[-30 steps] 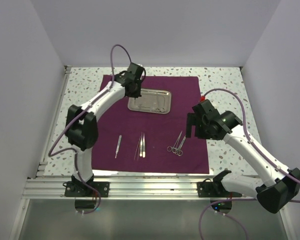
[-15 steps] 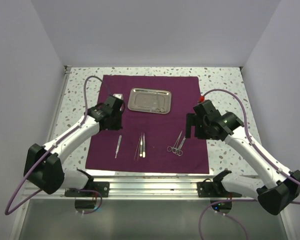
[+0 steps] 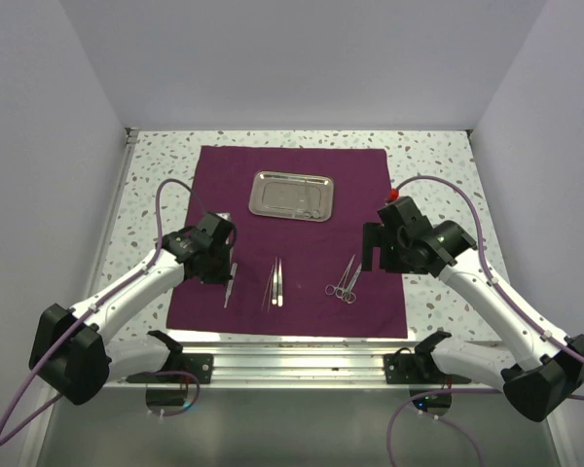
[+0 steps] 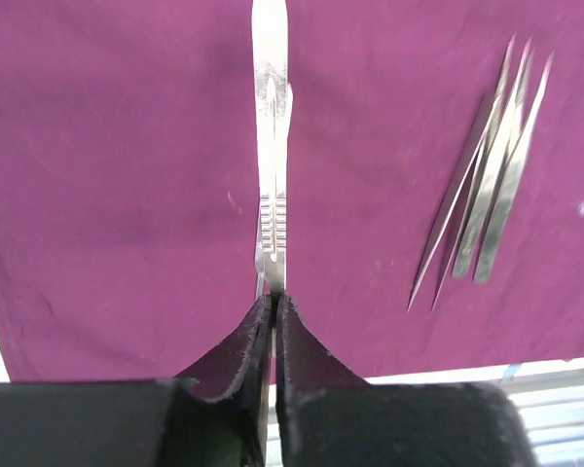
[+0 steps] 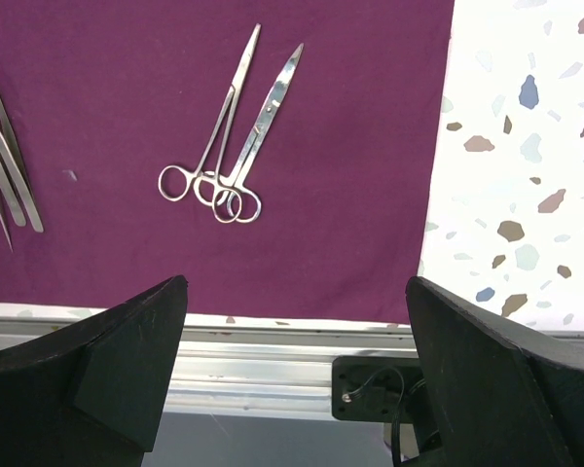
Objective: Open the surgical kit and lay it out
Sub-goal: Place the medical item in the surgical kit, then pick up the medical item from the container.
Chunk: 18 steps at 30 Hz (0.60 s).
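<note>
Left tool [image 4: 273, 302] has pulled back from beside the tray [image 3: 257, 197]. It's now closed, tips at the near end of the flat handle [image 4: 270, 146]; can't tell if it's pinching it. Cloth wrap [image 3: 370, 175] lies flat on the table [image 3: 438, 156], under both tools. Right tool [image 5: 297, 282] is wide open, ring-handled pair [image 5: 268, 122] just ahead. Tweezers [image 4: 487, 185] sit ahead-right of left tool.
</note>
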Each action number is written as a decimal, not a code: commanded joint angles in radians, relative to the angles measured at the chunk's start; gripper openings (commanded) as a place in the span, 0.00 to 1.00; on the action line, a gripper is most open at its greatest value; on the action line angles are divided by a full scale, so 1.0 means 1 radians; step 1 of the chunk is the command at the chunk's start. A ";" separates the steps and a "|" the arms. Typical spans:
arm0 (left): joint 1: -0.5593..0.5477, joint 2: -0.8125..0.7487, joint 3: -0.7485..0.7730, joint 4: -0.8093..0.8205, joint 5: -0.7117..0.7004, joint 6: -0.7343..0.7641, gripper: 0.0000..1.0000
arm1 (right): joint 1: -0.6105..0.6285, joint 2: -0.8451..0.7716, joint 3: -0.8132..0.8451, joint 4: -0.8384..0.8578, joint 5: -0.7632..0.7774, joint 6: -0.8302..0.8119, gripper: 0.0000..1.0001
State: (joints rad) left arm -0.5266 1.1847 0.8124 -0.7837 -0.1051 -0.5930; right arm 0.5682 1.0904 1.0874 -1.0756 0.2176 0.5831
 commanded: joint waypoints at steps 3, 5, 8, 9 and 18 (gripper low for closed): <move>-0.012 0.006 -0.002 -0.075 0.031 -0.051 0.27 | -0.005 -0.015 0.000 0.025 -0.003 0.004 0.98; -0.012 0.004 0.013 -0.087 0.038 -0.048 0.43 | -0.004 -0.012 0.000 0.025 -0.001 0.004 0.98; -0.012 0.018 0.095 -0.109 0.006 -0.030 0.51 | -0.004 -0.009 0.000 0.022 0.002 0.009 0.98; -0.010 0.027 0.125 -0.111 -0.007 -0.022 0.51 | -0.004 -0.009 -0.001 0.023 0.006 0.011 0.98; -0.010 0.398 0.523 0.014 -0.038 0.078 0.49 | -0.004 0.008 0.009 0.020 0.025 0.034 0.98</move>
State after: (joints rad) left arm -0.5335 1.4883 1.2121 -0.8555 -0.1268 -0.5743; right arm 0.5682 1.0939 1.0840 -1.0729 0.2188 0.5991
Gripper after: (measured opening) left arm 0.495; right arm 0.982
